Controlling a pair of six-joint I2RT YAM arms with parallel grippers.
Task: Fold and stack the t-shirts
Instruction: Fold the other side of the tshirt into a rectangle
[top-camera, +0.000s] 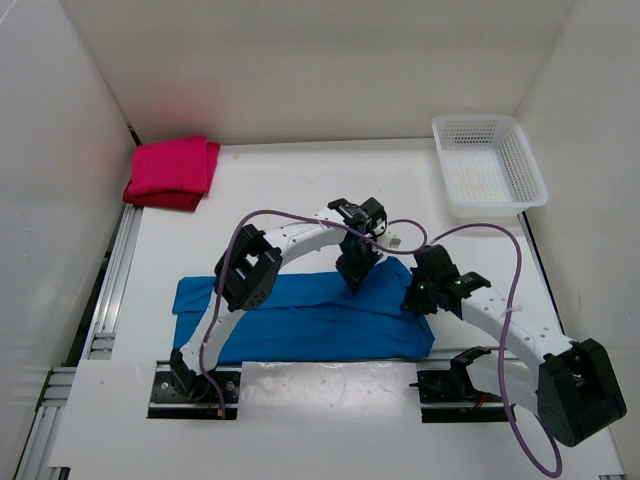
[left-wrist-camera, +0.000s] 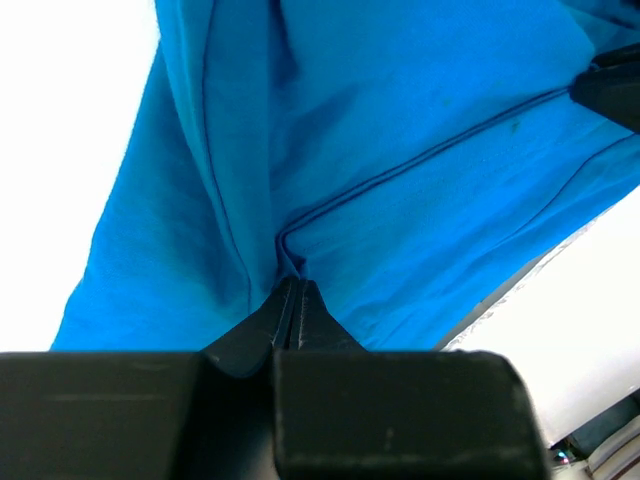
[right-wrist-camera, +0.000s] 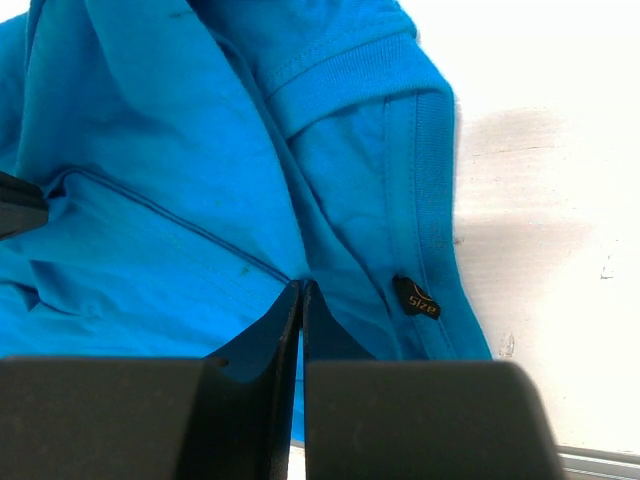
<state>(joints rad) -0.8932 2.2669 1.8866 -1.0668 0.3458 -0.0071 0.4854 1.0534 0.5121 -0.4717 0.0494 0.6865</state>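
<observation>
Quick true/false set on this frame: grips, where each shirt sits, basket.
1. The left gripper and the right gripper are each shut on the blue t-shirt. True.
2. The magenta t-shirt lies in the white basket. False: it lies folded on the dark red t-shirt in the far left corner.
3. The blue t-shirt is already on that stack. False: it lies spread near the arm bases, apart from the stack.
4. A size tag shows beside the blue collar in the right wrist view. True.
</observation>
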